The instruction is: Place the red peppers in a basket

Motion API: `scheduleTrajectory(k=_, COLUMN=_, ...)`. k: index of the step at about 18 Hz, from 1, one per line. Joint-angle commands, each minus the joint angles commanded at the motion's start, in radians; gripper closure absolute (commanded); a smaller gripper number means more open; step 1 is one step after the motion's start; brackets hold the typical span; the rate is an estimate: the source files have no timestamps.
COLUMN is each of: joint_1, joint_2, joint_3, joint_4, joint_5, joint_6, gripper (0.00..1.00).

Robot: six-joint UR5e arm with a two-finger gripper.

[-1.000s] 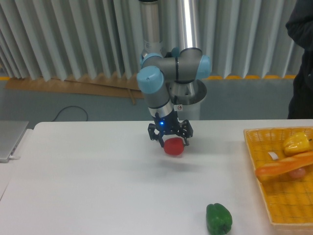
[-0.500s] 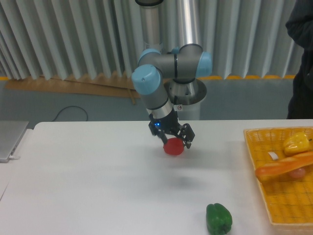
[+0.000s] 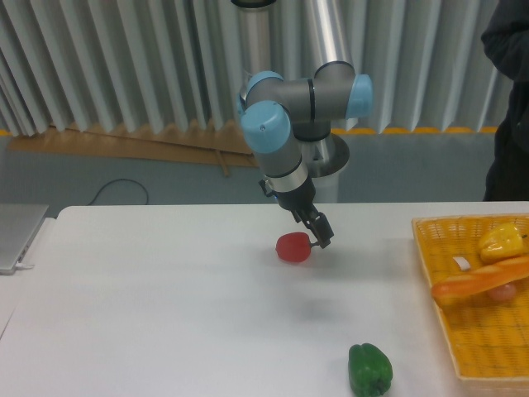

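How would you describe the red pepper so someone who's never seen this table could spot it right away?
Start at the white table and follow the blue-jointed arm down to its gripper. The red pepper lies below it, on the tabletop, near the table's middle. It is the only red thing: the green pepper lies at the front edge, the yellow pepper in the basket.

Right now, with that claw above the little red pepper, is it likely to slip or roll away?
The red pepper looks glossy and rounded, so it could slip in the claw, which is open above it. If nudged on the flat white table, it would probably roll. It looks firm, not floppy.
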Motion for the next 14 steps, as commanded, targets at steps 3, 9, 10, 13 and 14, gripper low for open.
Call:
scheduleTrajectory(k=3, joint_1=-0.023, joint_2=-0.035, joint_3=-0.008, joint_4=0.008, joint_5=0.0, joint_6=0.124, gripper=0.0)
scheduleTrajectory(k=9, joint_1=-0.035, joint_2=-0.054, joint_3=-0.024, joint_4=0.023, joint_5=0.001, joint_6=0.19, gripper=0.0)
scheduleTrajectory(k=10, joint_1=-0.034, joint_2=-0.054, joint_3=-0.026, joint_4=0.023, joint_5=0.001, joint_6=0.238, gripper=0.0)
scheduleTrajectory(k=13, joint_1=-0.022, joint_2=-0.052, joint_3=-0.031, joint_4=0.022, joint_5=0.001, joint_6=0.281, gripper=0.0)
scheduleTrajectory(k=14, joint_1=-0.019, joint_2=-0.051, joint_3=-0.04, joint_4=0.022, joint_5=0.001, joint_6=0.284, gripper=0.0)
